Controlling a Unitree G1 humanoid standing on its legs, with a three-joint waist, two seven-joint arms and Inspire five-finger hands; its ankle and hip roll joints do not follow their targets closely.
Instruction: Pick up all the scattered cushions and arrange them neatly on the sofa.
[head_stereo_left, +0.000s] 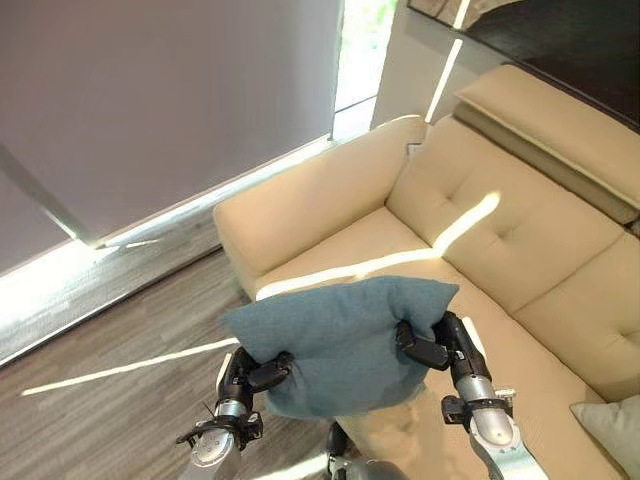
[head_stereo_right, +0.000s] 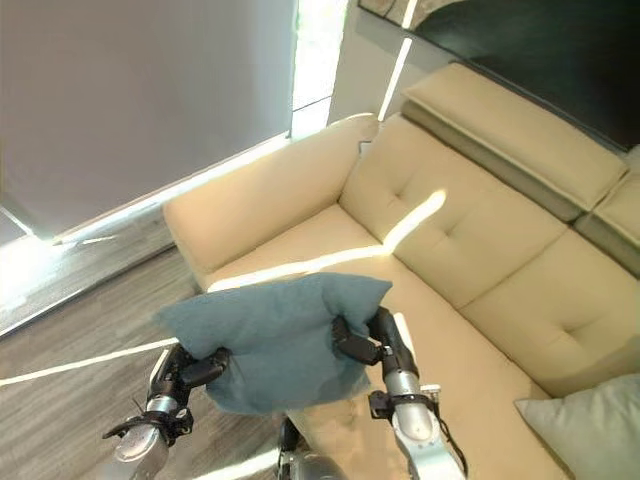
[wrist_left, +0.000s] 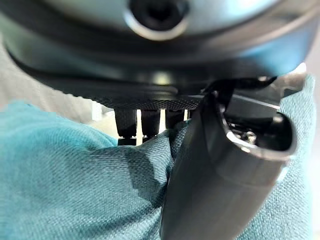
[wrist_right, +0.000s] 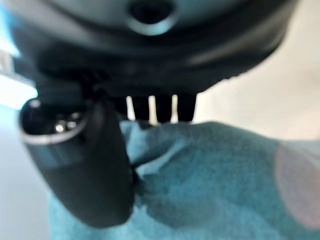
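A teal blue cushion (head_stereo_left: 340, 340) hangs in front of me, held up between both hands over the front edge of the beige sofa (head_stereo_left: 520, 240). My left hand (head_stereo_left: 255, 375) pinches its left edge, thumb (wrist_left: 220, 175) pressed into the cloth (wrist_left: 65, 185). On the other side my right hand (head_stereo_left: 430, 345) grips the right edge, its thumb (wrist_right: 90, 170) clamped on the fabric (wrist_right: 215, 180). A pale grey-green cushion (head_stereo_right: 590, 425) lies on the sofa seat at the far right.
The sofa's left armrest (head_stereo_left: 300, 205) stands just beyond the held cushion. Wooden floor (head_stereo_left: 110, 380) runs to the left, up to a large window with a grey blind (head_stereo_left: 150, 100). Sun stripes cross the seat and floor.
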